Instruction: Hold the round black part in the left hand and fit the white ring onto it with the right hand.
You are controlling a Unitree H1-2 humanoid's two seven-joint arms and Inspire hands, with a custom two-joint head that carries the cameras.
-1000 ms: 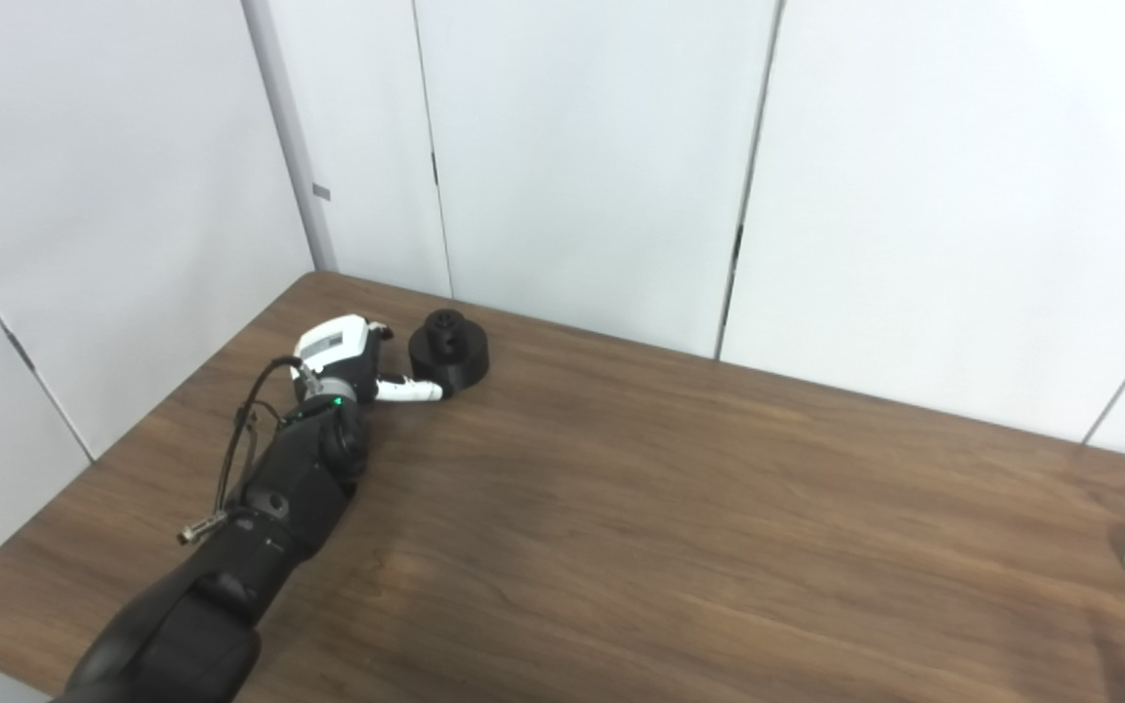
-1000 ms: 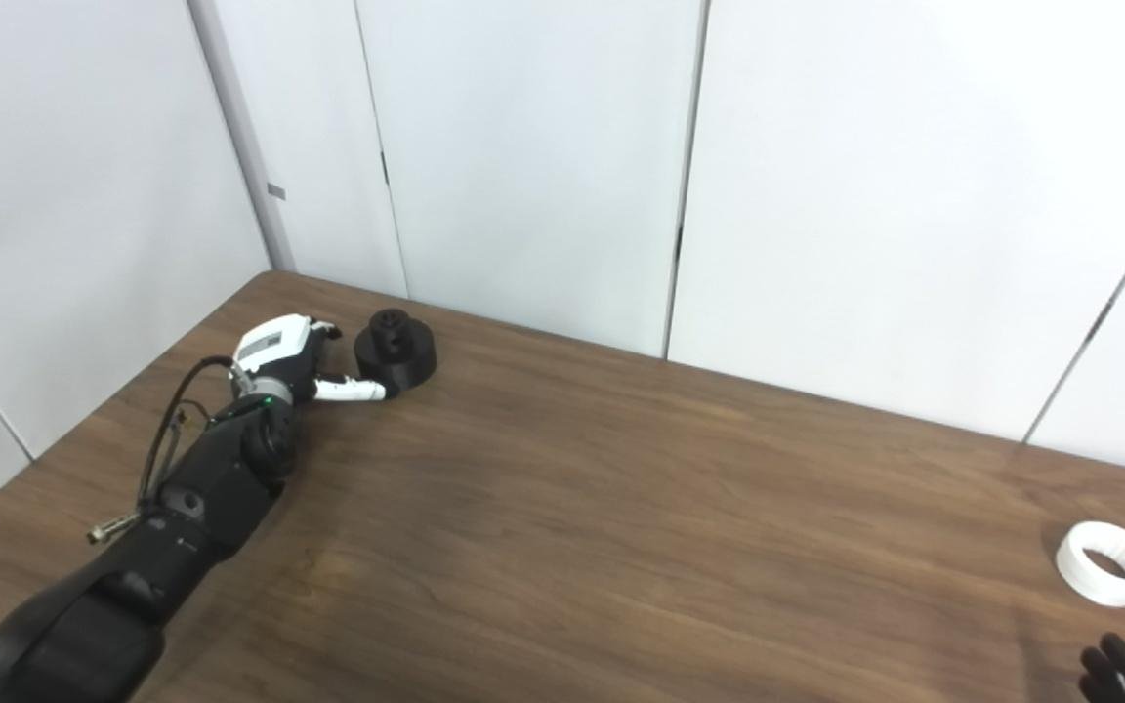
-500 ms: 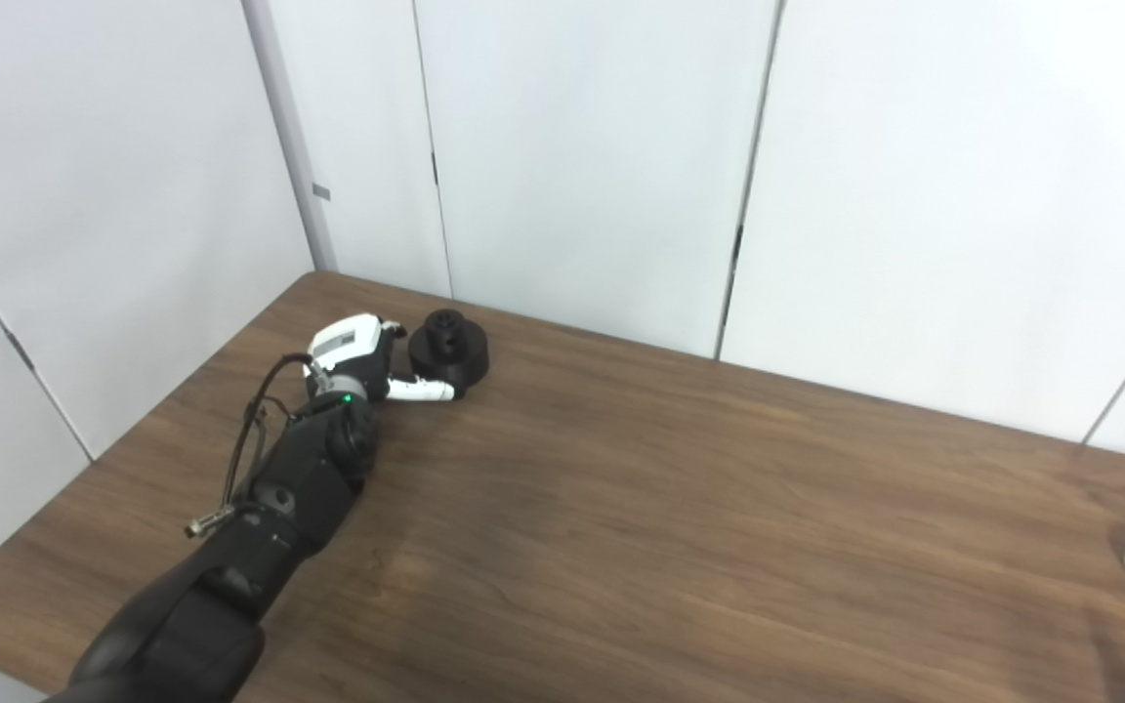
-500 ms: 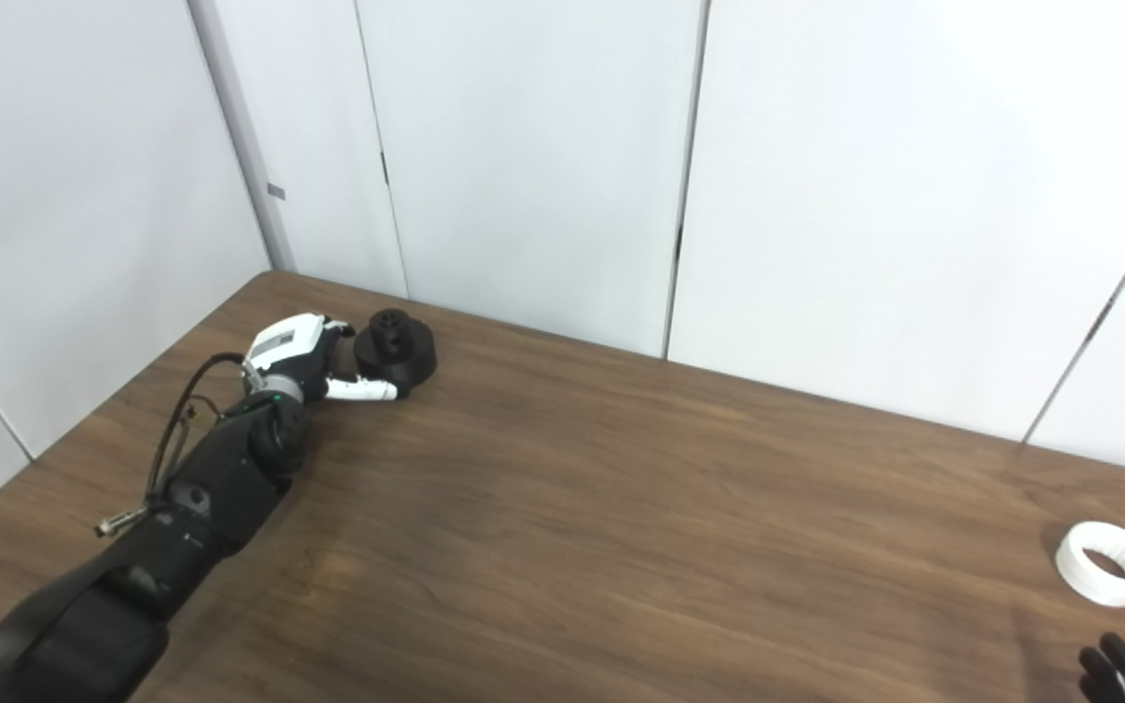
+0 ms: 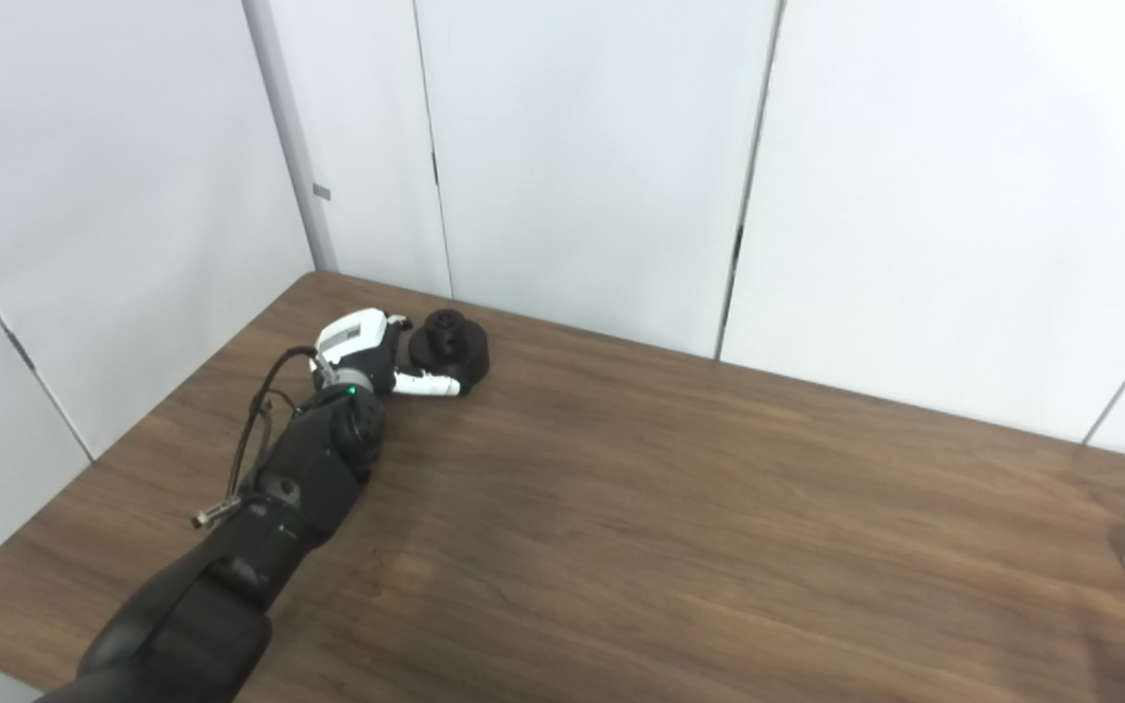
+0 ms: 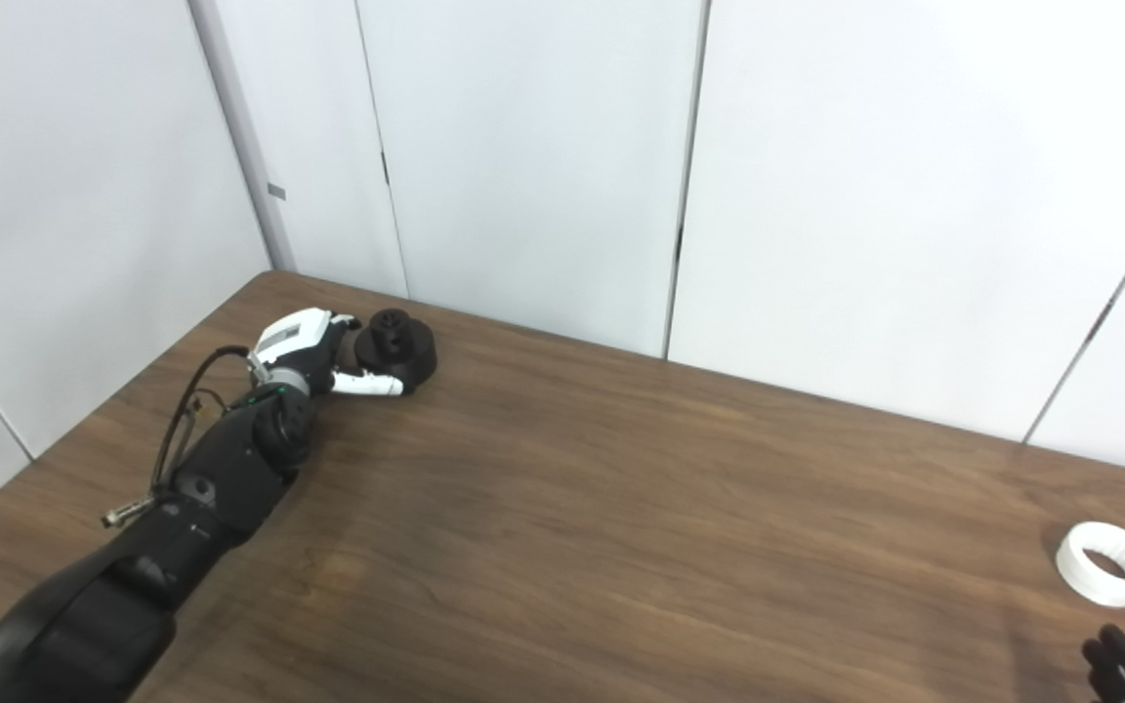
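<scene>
Table (image 5: 621, 508) scene: left hand (image 5: 367, 353) closing in, fingers spread around black part (image 5: 449, 344), not yet grasping; ring (image 6: 1107, 563) untouched; right hand (image 6: 1119, 669) waiting, fingers' state unclear.

A brown wooden table (image 5: 680, 508) stands in a corner of white wall panels (image 5: 582, 156).

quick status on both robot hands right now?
Left robot hand: open, fingers spread around the round black part, not yet closed on it.
Right robot hand: only fingertips in view, grip cannot be told.
</scene>
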